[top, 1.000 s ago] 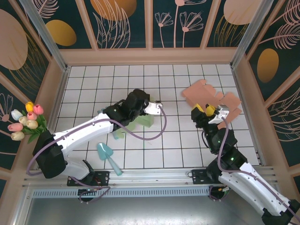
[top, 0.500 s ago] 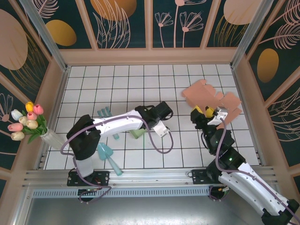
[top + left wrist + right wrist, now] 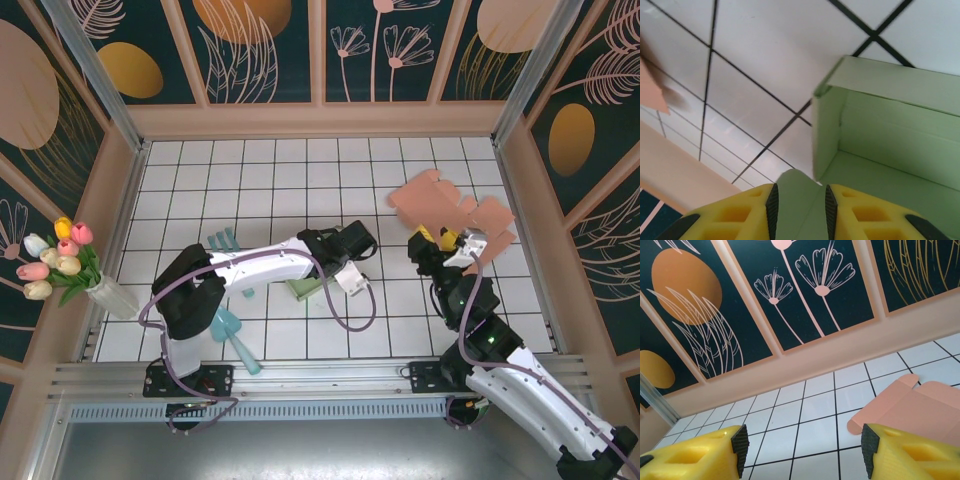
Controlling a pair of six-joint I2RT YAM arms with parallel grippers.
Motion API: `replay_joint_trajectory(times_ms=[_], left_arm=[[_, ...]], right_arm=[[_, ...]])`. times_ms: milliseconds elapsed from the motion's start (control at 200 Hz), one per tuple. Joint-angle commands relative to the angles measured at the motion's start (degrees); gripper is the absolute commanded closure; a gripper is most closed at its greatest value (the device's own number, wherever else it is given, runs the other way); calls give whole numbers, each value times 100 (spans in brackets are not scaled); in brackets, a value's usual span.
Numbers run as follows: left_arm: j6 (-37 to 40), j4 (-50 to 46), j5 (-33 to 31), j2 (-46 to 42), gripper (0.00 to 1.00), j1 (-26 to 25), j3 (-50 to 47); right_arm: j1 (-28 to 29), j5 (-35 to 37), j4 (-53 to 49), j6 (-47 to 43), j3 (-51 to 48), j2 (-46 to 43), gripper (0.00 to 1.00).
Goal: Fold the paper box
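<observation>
**Paper box at the middle of the table.** The green box (image 3: 303, 287), with its walls raised and its top open, is seen on the table (image 3: 260, 170) beneath the outstretched left arm. From the left wrist it is seen just ahead and to the right of the left claw (image 3: 801, 205), with its long wall running off to the right. The pads (image 3: 772, 207) are parted a little, released rather than clenched, and a green flap shows in the gap. Whether they touch it cannot be told. The left arm is judged much the nearer, so any further tuck of that flap would fall to it. The right claw (image 3: 803, 445) is partly open and nothing is grasped. The pink blank (image 3: 910, 407), flat and unfolded, lies just ahead to its right, well apart from the green box.
</observation>
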Motion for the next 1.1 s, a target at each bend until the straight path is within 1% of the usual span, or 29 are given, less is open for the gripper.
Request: replay_joint_trajectory(times_ms=[0, 65, 115, 135, 175, 210, 275, 345, 390, 445, 550, 601, 626, 686, 711, 766, 791, 821, 866, 986, 1096], left_arm=[[-657, 821, 137, -357, 66, -67, 110], [-1391, 1206, 333, -555, 66, -89, 133], [-2156, 1710, 391, -767, 66, -97, 0], [-2474, 1953, 365, -852, 68, -94, -82], [-3124, 2442, 225, -1011, 74, -99, -276], [-3685, 2860, 34, -1222, 77, -99, -486], [-4615, 3362, -273, -1512, 76, -99, -858], [-5433, 3686, -491, -1827, 76, -99, -1276], [-5934, 3768, -612, -2019, 75, -99, -1520], [-6532, 3655, -837, -2212, 75, -89, -1677], [-7652, 2959, -1274, -2528, 73, -90, -1730], [-8273, 2663, -1345, -2775, 72, -81, -1818], [-8563, 2601, -1285, -2936, 72, -81, -1927], [-9216, 2708, -1157, -3434, 69, -81, -2339], [-9483, 2800, -1175, -3659, 66, -81, -2666], [-10175, 2880, -1421, -4156, 62, -81, -3145], [-10579, 2795, -1614, -4369, 59, -81, -3341], [-11001, 2696, -1766, -4633, 58, -79, -3544], [-11446, 2741, -1731, -5056, 57, -77, -3944], [-12064, 3366, -1296, -6085, 55, -80, -5100], [-12270, 3425, -1216, -6407, 55, -74, -5620]], right_arm=[[-51, 156, 75, 41, -53, -56, 36], [-62, 200, 59, 97, -41, -32, 35], [-72, 210, 50, 98, -45, -15, 35], [-76, 213, 50, 95, -45, 7, 35], [-88, 219, 51, 94, -45, 37, 35], [-94, 220, 51, 79, -45, 62, 35], [-116, 219, 60, 51, -53, 126, 35], [-123, 215, 78, 17, -63, 221, 35], [-129, 222, 77, -7, -72, 282, 35], [-147, 241, 86, -22, -72, 367, 35], [-175, 271, 105, -59, -64, 516, 34], [-173, 253, 108, -73, -44, 558, 34], [-173, 247, 105, -80, -35, 583, 34], [-182, 236, 103, -96, -25, 625, 34], [-183, 236, 103, -111, -31, 642, 34], [-198, 233, 112, -126, -45, 678, 34], [-195, 233, 112, -134, -45, 692, 33], [-199, 222, 112, -133, -44, 719, 33], [-199, 208, 116, -135, -23, 752, 33], [-208, 73, 145, -169, -16, 868, 32], [-221, -121, 168, -229, 33, 1007, 32]])
